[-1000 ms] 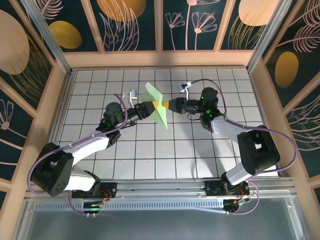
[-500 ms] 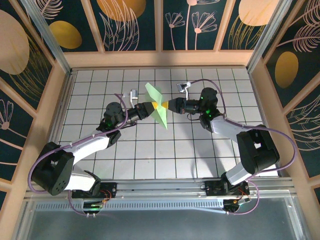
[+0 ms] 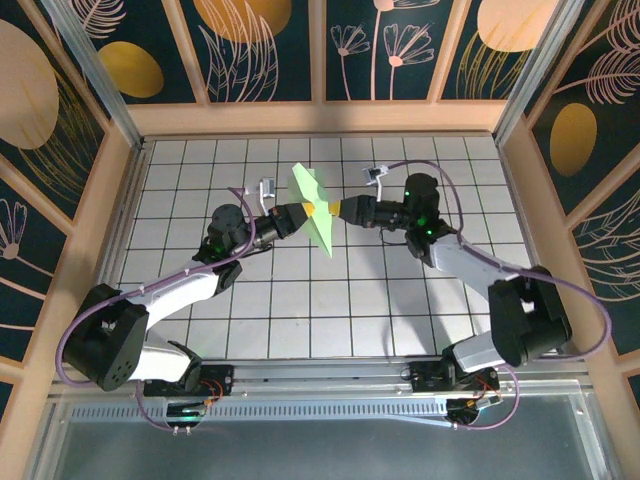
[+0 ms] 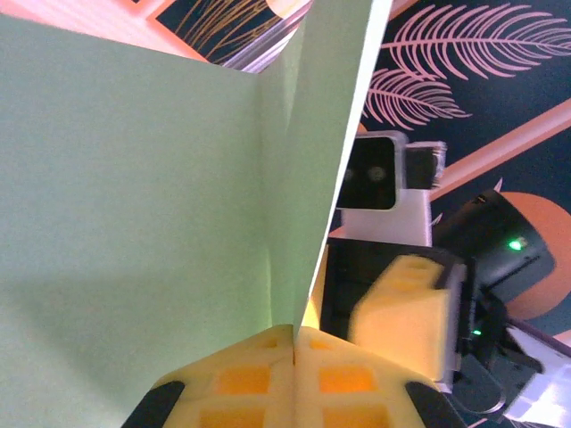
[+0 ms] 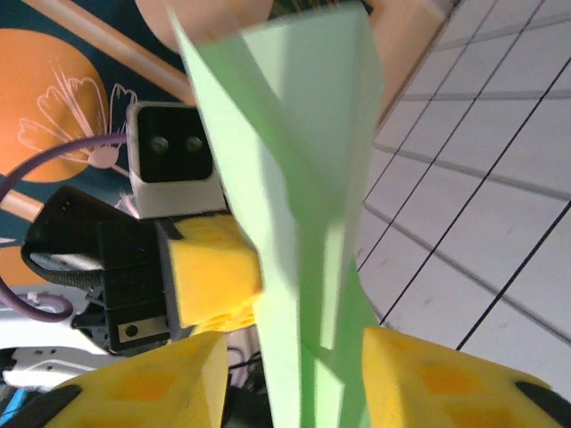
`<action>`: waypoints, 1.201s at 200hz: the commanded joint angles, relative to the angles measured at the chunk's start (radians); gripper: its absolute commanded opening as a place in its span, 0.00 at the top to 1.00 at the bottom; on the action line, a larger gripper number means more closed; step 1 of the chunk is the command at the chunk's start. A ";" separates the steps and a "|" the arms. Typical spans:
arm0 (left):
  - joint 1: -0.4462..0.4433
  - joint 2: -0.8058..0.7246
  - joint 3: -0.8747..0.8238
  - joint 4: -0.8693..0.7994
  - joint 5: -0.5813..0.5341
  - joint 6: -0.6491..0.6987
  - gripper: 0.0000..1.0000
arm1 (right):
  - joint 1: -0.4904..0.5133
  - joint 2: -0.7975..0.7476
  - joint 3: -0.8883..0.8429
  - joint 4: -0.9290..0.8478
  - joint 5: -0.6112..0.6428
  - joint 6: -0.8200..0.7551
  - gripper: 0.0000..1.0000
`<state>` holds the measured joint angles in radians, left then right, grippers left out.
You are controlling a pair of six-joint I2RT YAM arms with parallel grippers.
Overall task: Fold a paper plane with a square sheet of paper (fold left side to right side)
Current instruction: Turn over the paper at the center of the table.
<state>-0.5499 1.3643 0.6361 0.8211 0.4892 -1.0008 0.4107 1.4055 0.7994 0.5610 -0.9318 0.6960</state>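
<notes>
On the left, our left gripper reaches in from the left arm towards the middle of the table, raised above the tiles. In the left wrist view its yellow pads are pressed together with no gap, and the sheet of paper rises straight out of the seam between them. We read this as a firm pinch on the sheet's lower edge.

The sheet of paper hangs in the air between the two arms, clear of the table, towards its far half. It is a creased wedge standing on edge. In the top view its long axis runs from far to near, slanting slightly rightward, across the line that joins the two wrists.

On the right, our right gripper faces the left one head-on from the other side of the sheet. In the right wrist view its jaws stand apart and the green wedge passes through the gap between them. A dark sliver shows beside one pad, so we judge that this gripper has no hold.

We think the coming move turns on this: the sheet lies directly ahead of both grippers and broadside to them. Only the left one carries it, so the right can back straight away or close again without shifting the wedge.
</notes>
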 commanded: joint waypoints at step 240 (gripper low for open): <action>-0.013 0.040 0.030 0.072 0.008 -0.019 0.99 | 0.095 0.020 -0.044 0.142 0.052 0.031 0.38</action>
<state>-0.5575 1.3979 0.6384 0.8703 0.4900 -1.0233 0.4995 1.4151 0.7177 0.6830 -0.8726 0.7395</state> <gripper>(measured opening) 0.048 0.645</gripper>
